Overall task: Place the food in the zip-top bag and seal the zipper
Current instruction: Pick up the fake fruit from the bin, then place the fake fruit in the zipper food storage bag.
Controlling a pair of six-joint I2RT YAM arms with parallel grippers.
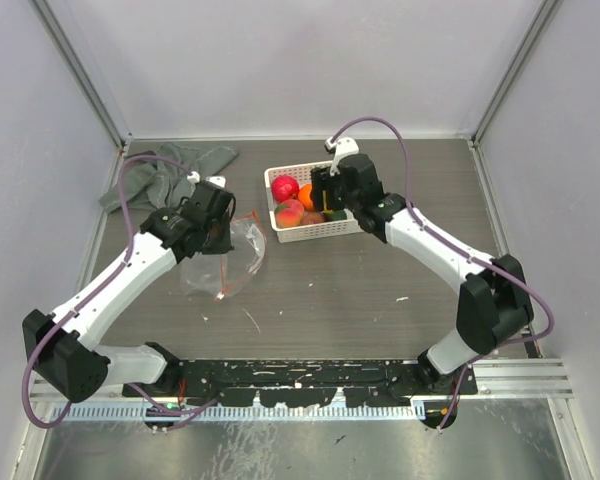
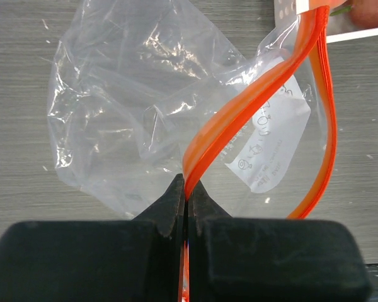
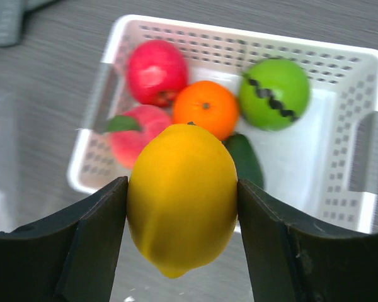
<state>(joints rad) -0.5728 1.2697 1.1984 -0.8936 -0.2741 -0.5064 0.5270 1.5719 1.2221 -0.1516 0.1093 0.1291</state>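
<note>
The clear plastic zip-top bag (image 1: 216, 272) is held up over the worktop (image 1: 340, 300) by the left gripper, left of the white lattice basket (image 1: 318, 236), grey cloth (image 1: 175, 168) behind.

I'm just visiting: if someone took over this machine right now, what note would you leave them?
Left gripper: shut on the zipper strip of the bag; bag open, nothing inside.
Right gripper: shut on the yellow fruit, over the basket.
The red fruit, orange fruit, green fruit and peach fruit sit in the basket.
Done: one fruit lifted.
To do: bag every fruit, then seal.
</note>
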